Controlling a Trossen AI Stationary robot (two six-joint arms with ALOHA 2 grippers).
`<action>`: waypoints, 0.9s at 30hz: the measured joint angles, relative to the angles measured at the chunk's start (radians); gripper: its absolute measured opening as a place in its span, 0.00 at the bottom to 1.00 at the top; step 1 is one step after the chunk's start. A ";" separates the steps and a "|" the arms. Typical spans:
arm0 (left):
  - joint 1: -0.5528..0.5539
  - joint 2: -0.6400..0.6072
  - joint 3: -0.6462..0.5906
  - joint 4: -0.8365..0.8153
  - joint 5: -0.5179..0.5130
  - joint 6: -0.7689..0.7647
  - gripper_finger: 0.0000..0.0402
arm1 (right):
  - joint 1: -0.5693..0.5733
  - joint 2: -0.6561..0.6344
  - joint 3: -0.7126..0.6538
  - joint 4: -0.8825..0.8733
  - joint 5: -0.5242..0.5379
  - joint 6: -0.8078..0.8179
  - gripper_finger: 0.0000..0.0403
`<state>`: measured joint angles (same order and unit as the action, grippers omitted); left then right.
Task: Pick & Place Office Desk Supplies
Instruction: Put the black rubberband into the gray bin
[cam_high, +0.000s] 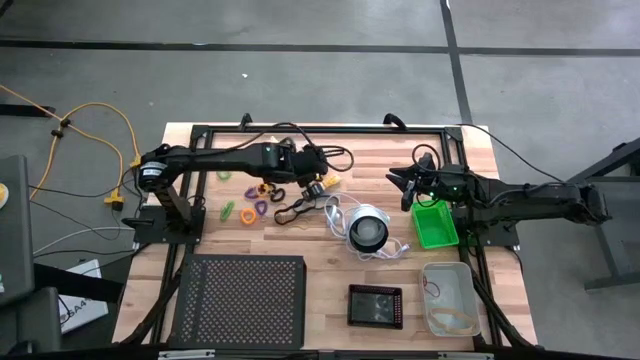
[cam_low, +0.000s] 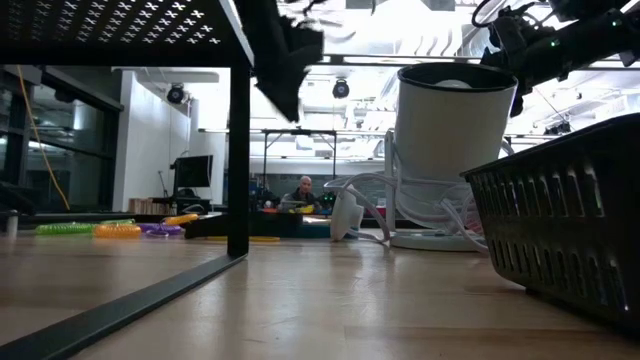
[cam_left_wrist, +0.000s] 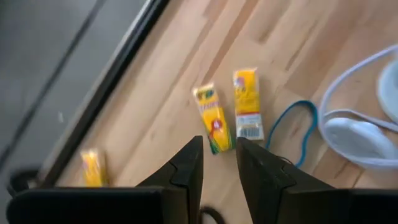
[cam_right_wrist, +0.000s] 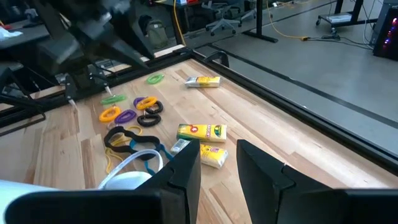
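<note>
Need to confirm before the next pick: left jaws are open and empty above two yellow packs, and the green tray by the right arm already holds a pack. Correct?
Not quite. The green tray holds no pack that shows; the high view shows only its green floor. The rest stands: the left gripper hangs open and empty above the two yellow packs, as the left wrist view shows.

Both end effectors (cam_left_wrist: 217, 155) (cam_right_wrist: 217, 158) seemingly slightly parted.
</note>
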<state>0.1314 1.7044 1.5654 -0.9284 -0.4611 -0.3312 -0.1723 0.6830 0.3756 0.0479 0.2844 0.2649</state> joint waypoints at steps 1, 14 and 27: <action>0.000 0.010 -0.005 -0.035 -0.001 -0.047 0.23 | 0.000 0.000 0.000 0.000 0.001 0.000 0.23; -0.043 0.112 -0.008 -0.129 0.062 -0.378 0.23 | 0.000 0.000 0.000 0.009 0.001 0.000 0.23; -0.042 0.192 -0.023 -0.145 0.195 -0.403 0.23 | 0.000 0.000 0.000 0.009 0.001 0.000 0.23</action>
<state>0.0898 1.8969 1.5421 -1.0739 -0.2657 -0.7338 -0.1726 0.6827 0.3756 0.0570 0.2855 0.2649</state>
